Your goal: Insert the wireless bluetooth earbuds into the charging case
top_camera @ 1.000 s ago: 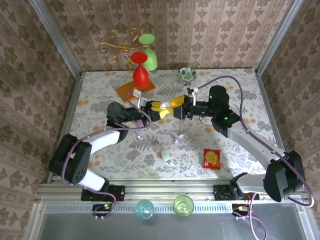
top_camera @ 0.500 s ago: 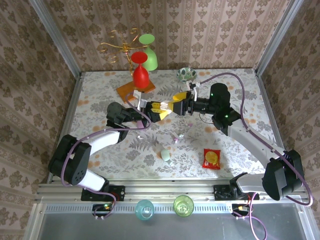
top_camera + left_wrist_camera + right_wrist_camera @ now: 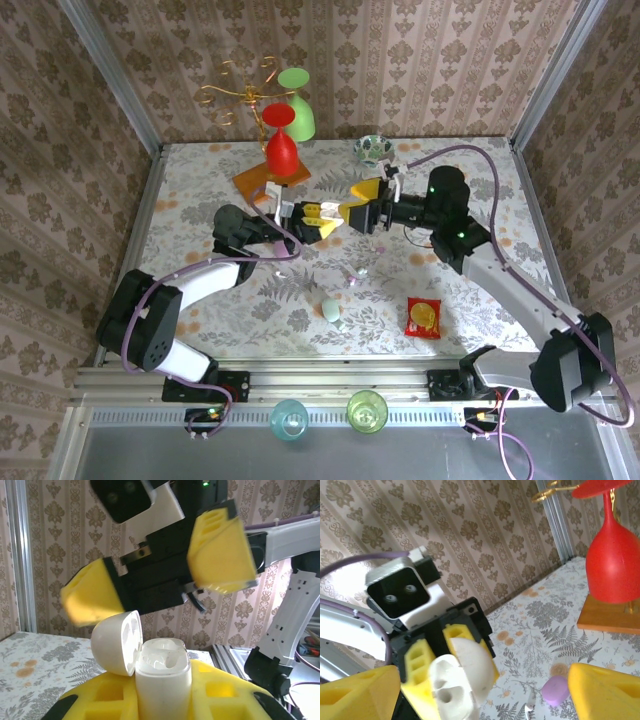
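From above, the tiny lilac earbuds (image 3: pixel 354 277) are too small to count. The white pebble-shaped charging case (image 3: pixel 162 677) and red stemmed goblet (image 3: pixel 612 565) are cropped at wrist-view edges.

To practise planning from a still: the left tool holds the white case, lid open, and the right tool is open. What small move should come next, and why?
Probably lower the right tool toward the lilac earbud on the table. The charging case sits lid-open in the left tool, its wells seem empty, and the right tool is open, holding nothing.
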